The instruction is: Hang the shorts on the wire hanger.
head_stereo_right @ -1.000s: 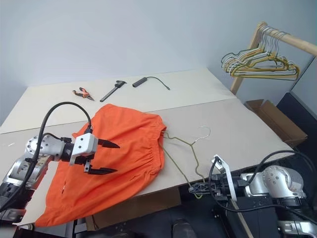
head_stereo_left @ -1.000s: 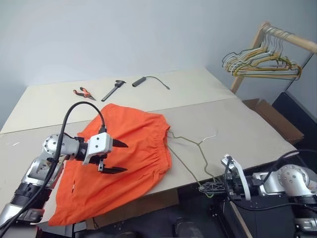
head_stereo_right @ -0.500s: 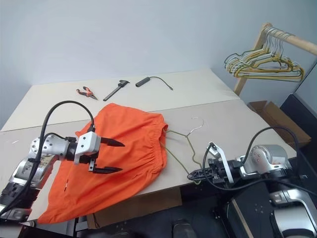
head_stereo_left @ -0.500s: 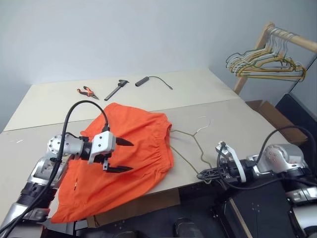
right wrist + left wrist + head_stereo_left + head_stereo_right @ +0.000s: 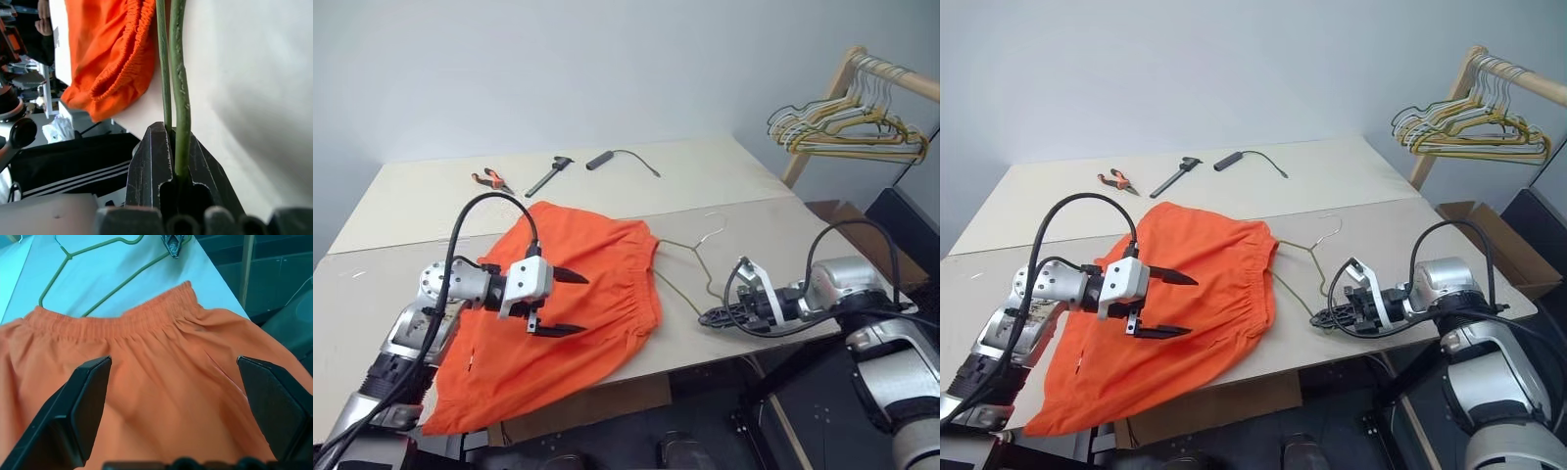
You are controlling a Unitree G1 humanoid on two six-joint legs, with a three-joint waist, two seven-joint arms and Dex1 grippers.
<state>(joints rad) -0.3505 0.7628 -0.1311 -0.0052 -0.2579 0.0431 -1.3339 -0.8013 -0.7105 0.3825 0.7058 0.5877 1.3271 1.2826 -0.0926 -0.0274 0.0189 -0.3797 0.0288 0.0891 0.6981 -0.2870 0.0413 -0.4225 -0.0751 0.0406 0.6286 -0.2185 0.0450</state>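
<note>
- Head view: the shorts [image 5: 570, 308] lie spread flat on the table [image 5: 401, 196], toward its near left side, with the gathered waistband facing the robot's right and one leg drooping over the near edge.
- A tiny white mark shows on the cloth near the lower left part.
- The hanger [image 5: 690, 269] lies flat on the table just right of the waistband, its hook [image 5: 709, 231] pointing away from the robot and its far corner hidden under the waistband's edge.
- The right gripper [image 5: 717, 317] sits at the table's near edge with its fingers pinched together on the hanger's near corner; the right wrist view shows two green wire strands [image 5: 175, 98] running out from between the clamped black fingers, with the waistband beside them.
- The left gripper [image 5: 560, 303] hovers over the middle of the shorts, pointing toward the robot's right, its two fingers spread wide and holding nothing.
- In the left wrist view the fingers [image 5: 73, 406] frame the orange cloth, with the waistband, hanger and right gripper beyond.
- Farther back on the table lie orange-handled pliers [image 5: 489, 179], a dark tool [image 5: 548, 176] and a black cylinder with a cord [image 5: 619, 157].
- Off the table's far right stands a wooden rack [image 5: 862, 83] bearing a cluster of silver and yellow hangers [image 5: 842, 122].
- A cardboard box [image 5: 1494, 235] sits on the floor below the rack.
</note>
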